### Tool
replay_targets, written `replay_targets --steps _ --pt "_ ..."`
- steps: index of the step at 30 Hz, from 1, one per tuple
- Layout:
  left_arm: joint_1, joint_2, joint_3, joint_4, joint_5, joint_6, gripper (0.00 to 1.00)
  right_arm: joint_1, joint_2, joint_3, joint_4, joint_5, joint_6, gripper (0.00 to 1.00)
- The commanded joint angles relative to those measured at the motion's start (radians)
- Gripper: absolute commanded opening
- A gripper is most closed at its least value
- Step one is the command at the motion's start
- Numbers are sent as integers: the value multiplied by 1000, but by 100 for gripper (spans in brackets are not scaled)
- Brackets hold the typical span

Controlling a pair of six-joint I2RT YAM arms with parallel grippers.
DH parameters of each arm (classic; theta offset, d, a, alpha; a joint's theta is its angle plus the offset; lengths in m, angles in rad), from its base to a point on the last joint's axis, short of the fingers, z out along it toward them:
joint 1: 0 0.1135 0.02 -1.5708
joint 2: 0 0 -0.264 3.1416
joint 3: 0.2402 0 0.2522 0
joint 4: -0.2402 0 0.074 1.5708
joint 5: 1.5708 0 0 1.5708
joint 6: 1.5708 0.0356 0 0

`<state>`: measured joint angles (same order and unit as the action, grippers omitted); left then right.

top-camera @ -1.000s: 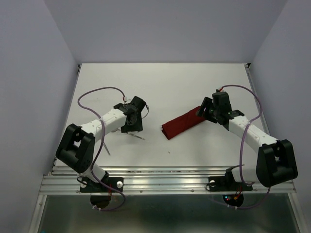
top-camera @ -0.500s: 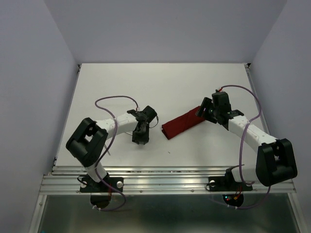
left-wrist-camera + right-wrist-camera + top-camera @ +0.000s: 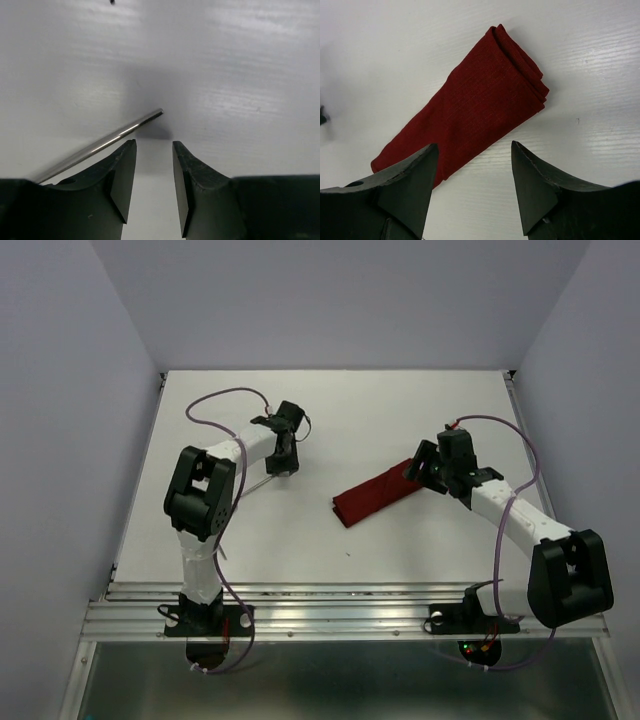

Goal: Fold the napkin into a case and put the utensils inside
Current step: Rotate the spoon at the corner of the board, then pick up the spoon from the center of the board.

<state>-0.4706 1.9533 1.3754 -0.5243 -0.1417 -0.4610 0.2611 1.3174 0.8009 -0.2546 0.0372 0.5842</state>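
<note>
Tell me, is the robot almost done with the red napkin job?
About halfway. Done: the napkin is folded into a long strip. In hand: the left gripper is at one thin metal utensil; whether it grips is unclear. The right gripper hovers open over the napkin. Left: no utensil shows inside yet.

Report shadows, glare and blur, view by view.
Top external: even light, glints on the front rail. Left wrist: soft dark shadow at the tip of the gleaming utensil. Right wrist: napkin sharp, weave visible; blurred dark speck at the left edge.
</note>
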Motion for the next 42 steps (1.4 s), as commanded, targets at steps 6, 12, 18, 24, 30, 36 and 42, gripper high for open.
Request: replay_targets --steps 6,12,18,24,30,36,42 --pt "13 -89 137 -74 -122 162 61 -5 -26 -20 18 12 12 66" --pt "64 -162 36 -80 -189 171 94 -5 2 -9 37 -3 14 66" --pt "147 -165 -91 -22 -108 157 89 -5 20 3 38 -10 2 66" --pt "159 -146 -153 -20 -87 173 84 -5 31 1 43 -5 0 66" --pt "193 -128 -214 -6 -65 174 71 -5 36 9 43 -7 -4 66" --pt "196 -113 -285 36 -55 168 55 -5 36 14 43 -10 0 66" --pt "194 -102 -254 47 -10 177 25 -5 36 14 43 6 2 66"
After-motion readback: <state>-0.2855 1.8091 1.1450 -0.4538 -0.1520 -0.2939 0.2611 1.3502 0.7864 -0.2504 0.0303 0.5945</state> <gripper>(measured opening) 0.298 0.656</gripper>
